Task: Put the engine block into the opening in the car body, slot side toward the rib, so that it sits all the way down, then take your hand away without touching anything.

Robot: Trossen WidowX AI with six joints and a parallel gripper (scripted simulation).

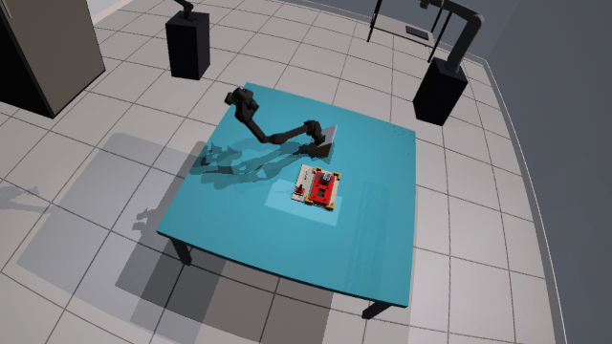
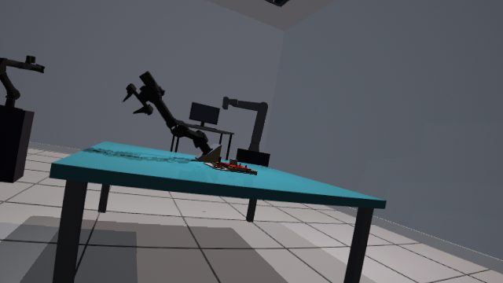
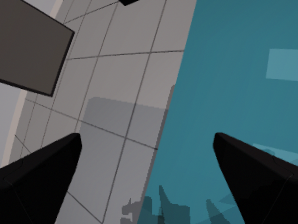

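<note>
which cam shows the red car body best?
Top view: the car body is seen from above on its pale board, outline and gray block at one end visible. The exterior view shows only a thin, edge-on red strip. The wrist view misses it entirely.

Teal table (image 1: 249, 229) with black legs. Red car body (image 1: 321, 188) with yellow-orange corners on a cream board (image 1: 303, 178). Grey engine block (image 1: 326, 179). Black arm (image 1: 268, 134), black gripper (image 3: 148, 156). Light grey tiled floor (image 1: 72, 201), darker grout lines. Black pedestals (image 1: 187, 43).
</note>
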